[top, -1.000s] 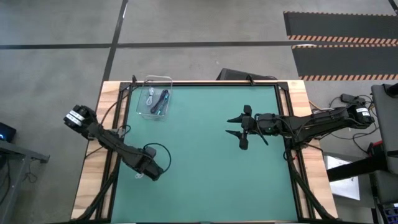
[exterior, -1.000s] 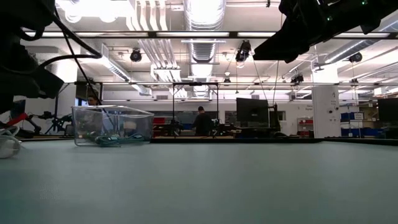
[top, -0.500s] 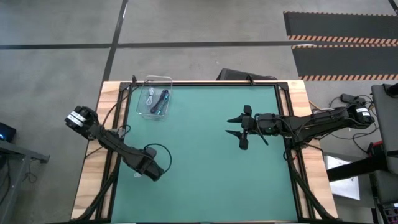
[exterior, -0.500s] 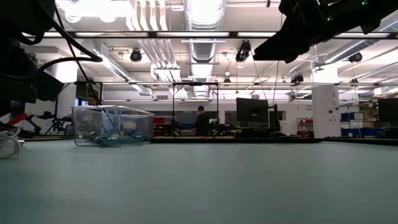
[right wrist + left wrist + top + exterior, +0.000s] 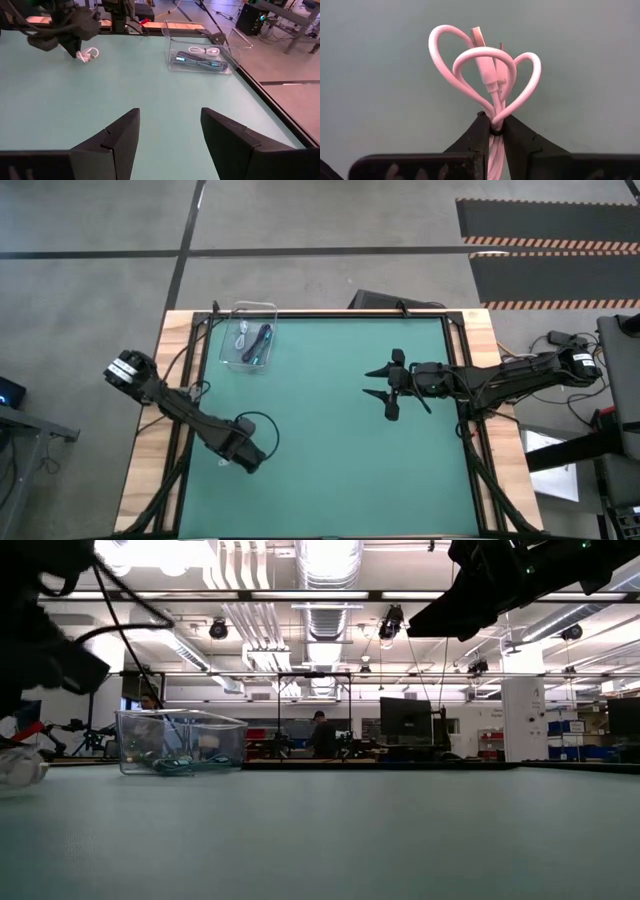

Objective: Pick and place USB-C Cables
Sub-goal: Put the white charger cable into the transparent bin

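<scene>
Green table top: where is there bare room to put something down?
The widest bare stretch of green mat lies between the left hand, shut on a looped white cable, and the open right hand. It is crowded only at the clear plastic bin of cables.

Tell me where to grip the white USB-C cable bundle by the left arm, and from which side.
Grip the white cable bundle at its tied waist, where the strands pinch together under a dark band, coming from the end opposite the loops and plugs. The loops fan wide; the waist is narrow. The left gripper already has its jaws shut there.
</scene>
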### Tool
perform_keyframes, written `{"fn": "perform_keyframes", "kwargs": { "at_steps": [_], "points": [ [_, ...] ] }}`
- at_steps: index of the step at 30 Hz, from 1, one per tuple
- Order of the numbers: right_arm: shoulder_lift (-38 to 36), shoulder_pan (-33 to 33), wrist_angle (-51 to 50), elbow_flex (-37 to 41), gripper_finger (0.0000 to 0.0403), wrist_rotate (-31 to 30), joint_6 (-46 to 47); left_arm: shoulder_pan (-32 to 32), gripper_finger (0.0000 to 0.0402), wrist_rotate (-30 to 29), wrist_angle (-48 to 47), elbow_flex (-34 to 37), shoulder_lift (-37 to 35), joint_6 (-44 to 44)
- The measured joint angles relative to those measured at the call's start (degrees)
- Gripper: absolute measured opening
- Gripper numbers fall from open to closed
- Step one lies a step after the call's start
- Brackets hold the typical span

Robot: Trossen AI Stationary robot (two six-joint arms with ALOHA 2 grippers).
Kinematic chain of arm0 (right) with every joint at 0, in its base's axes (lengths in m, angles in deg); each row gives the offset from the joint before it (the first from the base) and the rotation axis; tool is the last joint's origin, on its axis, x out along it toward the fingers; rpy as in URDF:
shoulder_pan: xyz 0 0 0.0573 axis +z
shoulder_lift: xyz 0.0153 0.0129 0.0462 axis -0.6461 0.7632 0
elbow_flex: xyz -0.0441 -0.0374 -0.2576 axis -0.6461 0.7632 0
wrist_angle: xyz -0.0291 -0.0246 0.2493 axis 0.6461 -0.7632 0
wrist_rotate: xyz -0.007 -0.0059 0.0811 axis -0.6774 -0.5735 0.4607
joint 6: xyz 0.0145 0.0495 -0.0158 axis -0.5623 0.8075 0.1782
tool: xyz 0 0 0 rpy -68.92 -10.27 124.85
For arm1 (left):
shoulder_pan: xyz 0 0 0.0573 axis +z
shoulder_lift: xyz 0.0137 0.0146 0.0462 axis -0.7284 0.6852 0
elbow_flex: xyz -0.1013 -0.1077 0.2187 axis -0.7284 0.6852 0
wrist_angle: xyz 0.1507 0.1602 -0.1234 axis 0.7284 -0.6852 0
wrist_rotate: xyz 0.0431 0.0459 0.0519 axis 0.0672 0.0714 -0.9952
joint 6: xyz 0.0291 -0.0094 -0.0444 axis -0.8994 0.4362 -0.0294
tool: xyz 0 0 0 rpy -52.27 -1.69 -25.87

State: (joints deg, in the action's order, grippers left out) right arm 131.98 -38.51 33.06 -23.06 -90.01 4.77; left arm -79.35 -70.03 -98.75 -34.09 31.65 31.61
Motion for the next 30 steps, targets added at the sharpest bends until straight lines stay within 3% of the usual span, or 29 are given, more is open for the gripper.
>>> {"fn": "perform_keyframes", "kwargs": {
  "at_steps": [8, 20, 30],
  "points": [
    [0.0, 0.0, -0.1, 0.0, 0.0203, 0.0, -0.5, 1.6, 0.002, -0.9, -0.6, -6.8, -2.5, -6.4],
    [0.0, 0.0, -0.2, 0.0, 0.0203, 0.0, -1.0, 7.5, 0.002, -10.5, -0.5, -22.4, -2.5, -25.9],
    [0.0, 0.0, -0.2, 0.0, 0.0203, 0.0, -1.0, 15.5, 0.002, -10.5, -3.4, -28.5, -2.5, -42.7]
  ]
}}
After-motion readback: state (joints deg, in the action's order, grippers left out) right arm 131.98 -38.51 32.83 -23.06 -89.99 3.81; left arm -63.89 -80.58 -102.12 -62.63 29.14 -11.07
